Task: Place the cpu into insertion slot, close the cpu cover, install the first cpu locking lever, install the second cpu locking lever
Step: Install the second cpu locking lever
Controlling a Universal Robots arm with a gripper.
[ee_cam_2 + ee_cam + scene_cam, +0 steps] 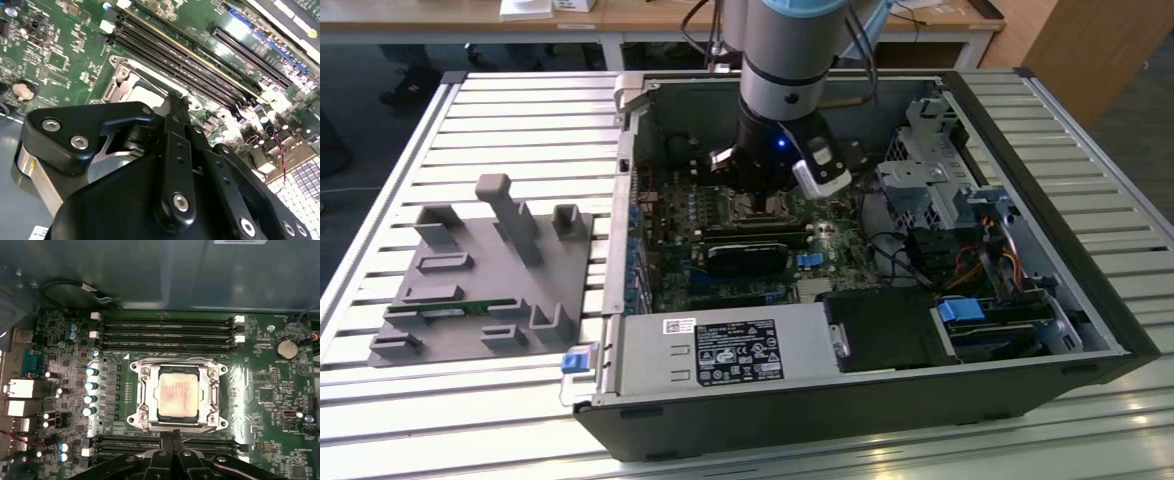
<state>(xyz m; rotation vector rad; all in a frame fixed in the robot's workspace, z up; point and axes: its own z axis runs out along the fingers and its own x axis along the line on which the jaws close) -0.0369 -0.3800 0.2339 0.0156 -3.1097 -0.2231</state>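
Observation:
The cpu (pixel 177 395), a pale metal square, lies in the insertion slot (pixel 176 423) on the green motherboard. The silvery cpu cover (pixel 145 396) is down around it, its frame lying over the chip's edges. One thin wire lever (pixel 175 360) runs along the socket side near the memory slots. Another thin lever (pixel 202 433) slants out from beside my fingertips on the opposite side. My gripper (pixel 173 439) is shut, its black fingers pressed together at the socket's edge. The second wrist view shows the gripper (pixel 176 100) with its tip right over the cover (pixel 120 85). From outside, the gripper (pixel 767 198) reaches down into the case.
Black memory slots (pixel 167 332) flank the socket on both sides. A coin cell (pixel 285 347) and capacitors (pixel 91 385) stand nearby. The case holds a labelled power supply (pixel 720 352), a drive cage (pixel 934 160) and cables (pixel 974 265). A grey fixture (pixel 487 270) lies on the slatted table.

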